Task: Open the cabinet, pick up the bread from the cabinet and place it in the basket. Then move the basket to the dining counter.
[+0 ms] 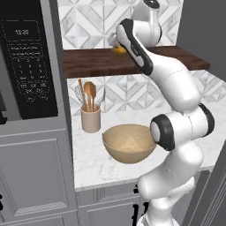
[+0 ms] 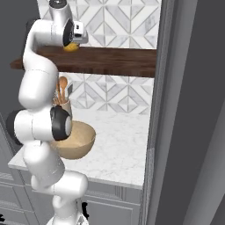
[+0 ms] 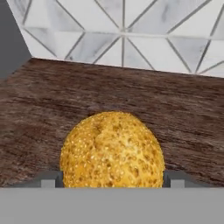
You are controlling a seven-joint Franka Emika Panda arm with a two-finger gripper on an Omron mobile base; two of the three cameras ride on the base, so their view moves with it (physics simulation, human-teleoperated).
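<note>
Gripper [image 3: 112,178] up at the cabinet [image 1: 101,62] board, its 2 fingers on either side of the bread [image 3: 112,151]; clamped or not, can't tell. Basket [image 1: 129,142] sits on the bench [image 1: 95,163] below.

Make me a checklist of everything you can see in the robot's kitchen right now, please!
Surface: white marble worktop backed by patterned tiles.
Cabinet: dark wooden board on the wall, with the bread on it.
Bread: golden bun resting on the board, between the fingertips in the hand view.
Basket: tan woven bowl on the worktop, nothing seen inside.
Clutter: utensil crock with wooden spoons and a whisk, left of the basket.
Gripper: gripper up at the board, one finger each side of the bun; whether they press it cannot be told.
Cables: nothing seen.
Surroundings: black microwave set in tall grey cabinetry on the left; grey drawers below the worktop.
</note>
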